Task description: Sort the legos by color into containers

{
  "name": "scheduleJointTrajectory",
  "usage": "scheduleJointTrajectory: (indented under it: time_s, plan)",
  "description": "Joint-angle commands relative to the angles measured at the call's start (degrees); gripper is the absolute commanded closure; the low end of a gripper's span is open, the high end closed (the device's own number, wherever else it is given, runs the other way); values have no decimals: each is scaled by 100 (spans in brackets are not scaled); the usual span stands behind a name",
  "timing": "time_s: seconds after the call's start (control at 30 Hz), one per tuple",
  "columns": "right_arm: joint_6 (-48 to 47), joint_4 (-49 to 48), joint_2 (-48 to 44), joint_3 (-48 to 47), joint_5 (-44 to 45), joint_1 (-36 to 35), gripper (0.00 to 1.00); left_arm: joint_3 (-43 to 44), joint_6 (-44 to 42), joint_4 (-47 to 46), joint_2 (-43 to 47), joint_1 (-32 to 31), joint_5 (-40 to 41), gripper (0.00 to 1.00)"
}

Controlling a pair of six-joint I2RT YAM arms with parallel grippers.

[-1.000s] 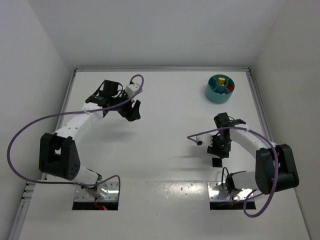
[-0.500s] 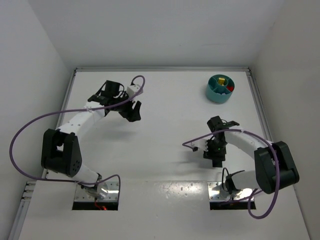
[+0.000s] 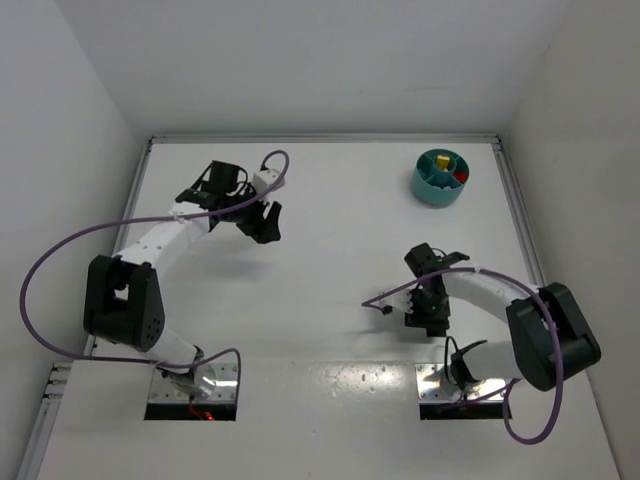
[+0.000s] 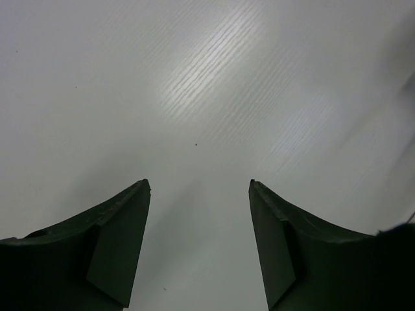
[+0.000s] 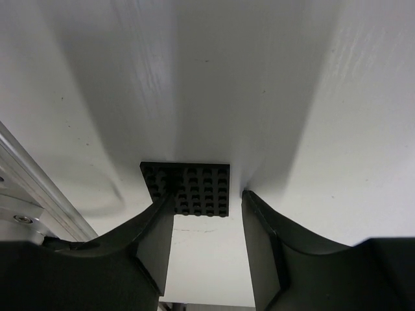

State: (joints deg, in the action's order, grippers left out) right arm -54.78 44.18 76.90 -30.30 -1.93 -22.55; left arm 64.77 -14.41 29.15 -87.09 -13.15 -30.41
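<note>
The teal dish [image 3: 428,190] stands at the far right of the table, with a yellow brick [image 3: 441,160] and a red brick [image 3: 461,178] in its compartments. A pale purple brick shows in the dish too. My right gripper [image 3: 424,322] is open low over the table near the front. In the right wrist view [image 5: 207,194] its jaws stand apart at the near edge of a flat black studded plate [image 5: 194,184], the left fingertip [image 5: 165,201] overlapping it. My left gripper [image 3: 265,225] is open and empty over bare table at the far left, also seen in the left wrist view [image 4: 200,184].
Purple cables loop from both arms, one end [image 3: 385,310] lying left of my right gripper. A metal rail [image 5: 32,188] runs just beside the black plate at the table's near edge. White walls close in the table.
My right gripper has swung left and toward the near edge, coming down over the black plate. The left arm has hardly moved.
</note>
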Motion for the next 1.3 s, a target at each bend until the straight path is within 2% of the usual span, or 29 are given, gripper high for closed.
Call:
scheduleJointTrajectory:
  time_s: [0.0,0.33,0.5,0.73,0.93,1.17,1.27]
  plan:
    - [152,-885,368,166,-26,-57,54,202,9,-76,-106,58,-105,32]
    - [661,-868,1520,-1160,-262,-496,57,202,9,-76,-107,172,-105,32]
    - [1223,-1288,1968,-1899,-518,-698,57,202,9,-76,-107,277,-105,32]
    - [2795,-2264,3066,-3384,-518,-971,57,264,9,-76,-212,392,-210,32]
    - [3999,-2424,3927,-4623,-982,-1033,57,317,62,-76,-212,637,-350,32]
    - [4564,-2494,3367,-4792,-1204,-963,53,194,62,-128,25,752,-624,32]
    - [4976,-2494,2840,-4617,-1030,-831,48,194,185,-252,25,752,-703,32]
